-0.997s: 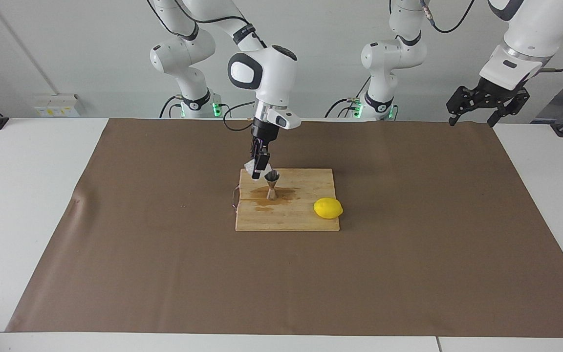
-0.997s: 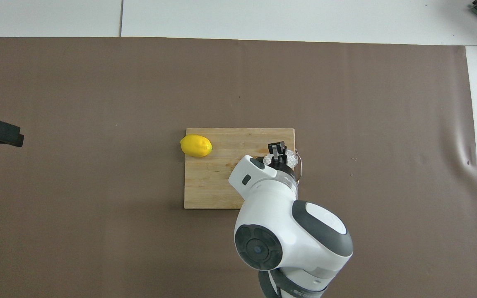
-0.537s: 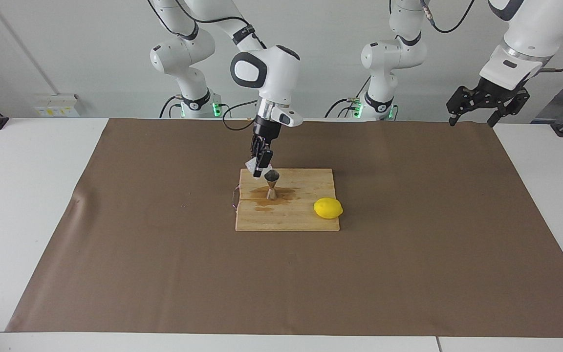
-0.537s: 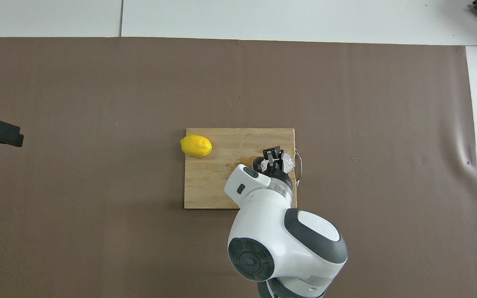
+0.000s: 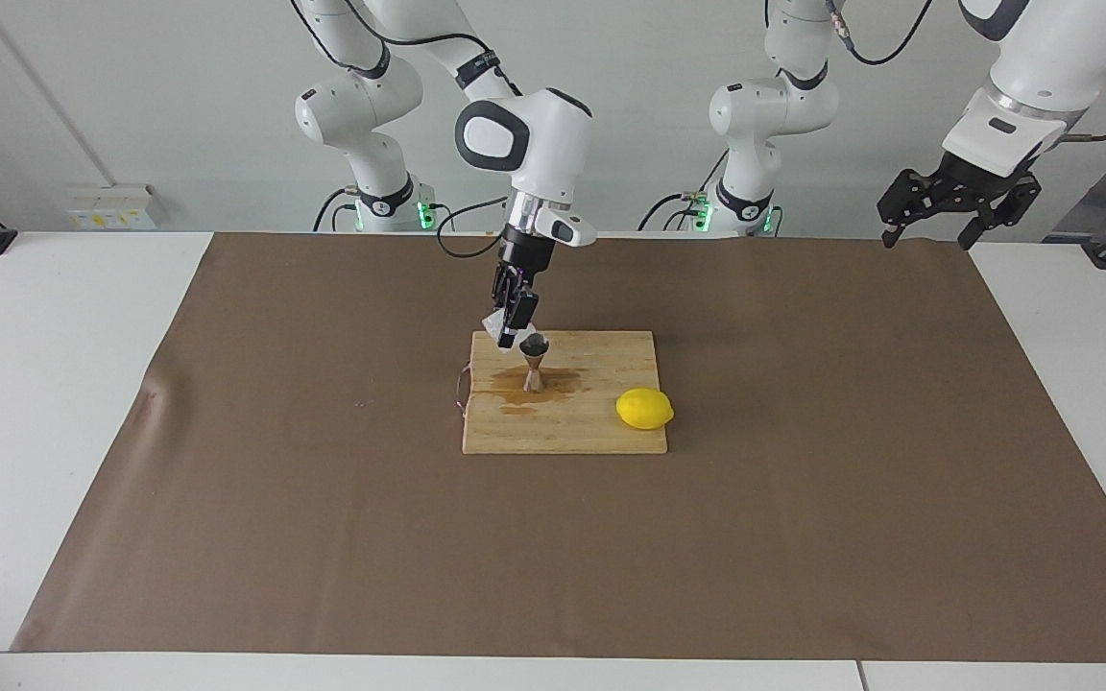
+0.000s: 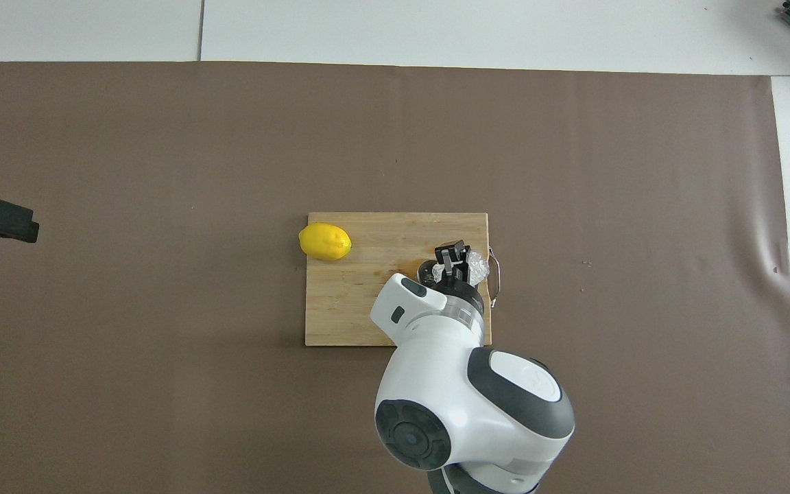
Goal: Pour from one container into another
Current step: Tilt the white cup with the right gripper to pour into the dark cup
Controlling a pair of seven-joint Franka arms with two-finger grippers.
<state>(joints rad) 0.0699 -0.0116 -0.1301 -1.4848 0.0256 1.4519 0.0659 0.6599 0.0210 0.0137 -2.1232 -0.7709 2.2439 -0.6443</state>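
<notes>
Looking at your right hand [image 5: 512, 325]: it's up in the air over the board [image 5: 601, 427], fingers clamped on the cup [image 5: 495, 326]. The cup is tilted, its mouth tipped toward the jigger [image 5: 534, 363], and it sits at the hand's tip on the side toward the right arm's end of the desk [image 5: 54, 403]. From the facing view the cup is just above and beside the jigger's top rim; you can't tell from either view whether they touch.

From overhead, the hand [image 6: 455, 259] covers part of the cup [image 6: 477, 265], and the jigger [image 6: 428, 269] peeks out just beside the fingers, mostly hidden under the wrist.

The jigger stands upright on the board, in the half toward the right arm's end. Around its foot you've got a dark wet stain [image 5: 534, 386] spread on the wood. A lemon [image 5: 644, 409] lies at the board's corner toward the left arm's end, farther from the robots than the jigger, well apart from it. The board's metal handle [image 6: 496, 277] sticks off the edge at the right arm's end.

Your left arm waits: its hand [image 5: 956, 197] hangs high over the desk's edge at its own end, fingers spread apart, holding nothing.
</notes>
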